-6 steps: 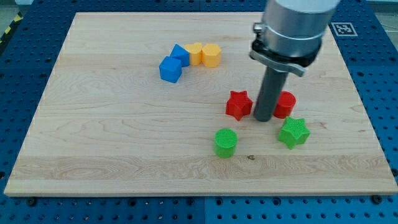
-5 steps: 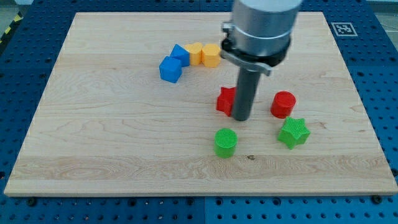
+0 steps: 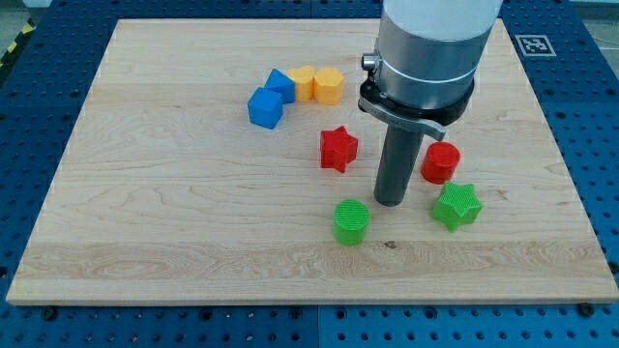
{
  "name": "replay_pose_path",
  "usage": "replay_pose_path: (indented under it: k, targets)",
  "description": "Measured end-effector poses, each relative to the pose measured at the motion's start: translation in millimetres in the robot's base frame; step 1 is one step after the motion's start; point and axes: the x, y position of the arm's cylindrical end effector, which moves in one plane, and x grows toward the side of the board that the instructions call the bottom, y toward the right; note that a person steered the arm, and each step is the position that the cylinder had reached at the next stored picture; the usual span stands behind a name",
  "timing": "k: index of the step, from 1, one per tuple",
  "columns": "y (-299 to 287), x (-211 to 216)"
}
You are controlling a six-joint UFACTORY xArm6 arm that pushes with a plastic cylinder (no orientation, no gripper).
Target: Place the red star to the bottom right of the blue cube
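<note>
Wood board (image 3: 174,222): pale, grained, rectangular, filling most of the view and carrying 8 small blocks.
Surround: blue perforated base plate (image 3: 29,106) on all sides of the board; a black-and-white marker tag (image 3: 535,44) at the view's top right.
Arm: wide grey cylinder (image 3: 430,48) coming in from the view's top, narrowing to a dark rod.
My tip (image 3: 389,201): resting on bare wood, ringed by 4 blocks and touching none; no jaws, holding nothing.
Red star (image 3: 338,149): up and to the view's left of my tip, a clear gap between them.
Blue cube (image 3: 265,107): up and to the view's left of the red star, so the star lies to its bottom right, somewhat apart.
Second blue block (image 3: 281,83): just behind the blue cube, touching it.
Yellow blocks (image 3: 304,83), (image 3: 329,85): 2 in a row, continuing rightward from the second blue block.
Red cylinder (image 3: 441,162): just right of the rod.
Green star (image 3: 456,205): right of my tip, below the red cylinder.
Green cylinder (image 3: 351,221): down and left of my tip.
</note>
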Motion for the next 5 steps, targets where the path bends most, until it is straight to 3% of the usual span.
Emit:
replay_pose_path:
  k: [5]
  targets:
    - [-28.0,-62.8]
